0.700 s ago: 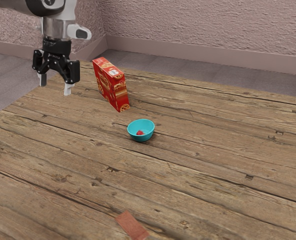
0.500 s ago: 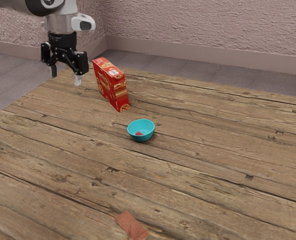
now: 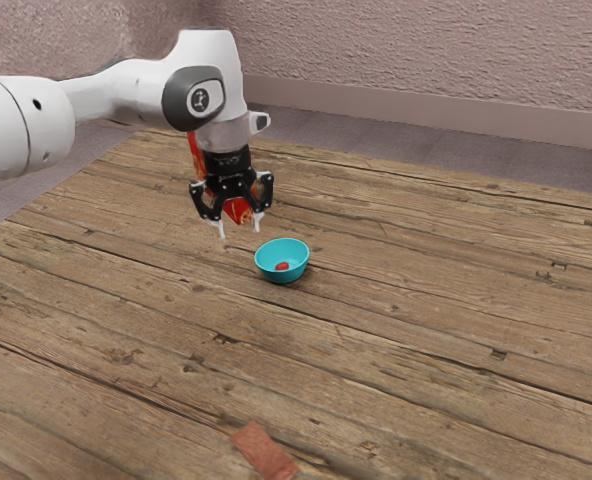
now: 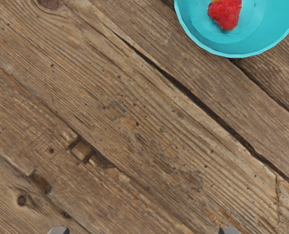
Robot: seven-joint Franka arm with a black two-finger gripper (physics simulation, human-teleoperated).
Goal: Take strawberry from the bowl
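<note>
My gripper hangs above the table, just to the exterior view's left of the turquoise bowl, its two fingers apart with nothing between them. Inside the bowl lies the red strawberry. The wrist view has the bowl cut off by the frame's edge, with the strawberry resting on its inner floor. The fingertips do not touch the bowl.
Behind my gripper stands a red box, partly hidden by the hand. A flat reddish-brown piece lies at the near edge of the view on the wooden table.
My arm has swung toward the exterior view's right and lower, bringing the hand in front of the red box and near the bowl. The strawberry appears slightly shifted within the bowl.
</note>
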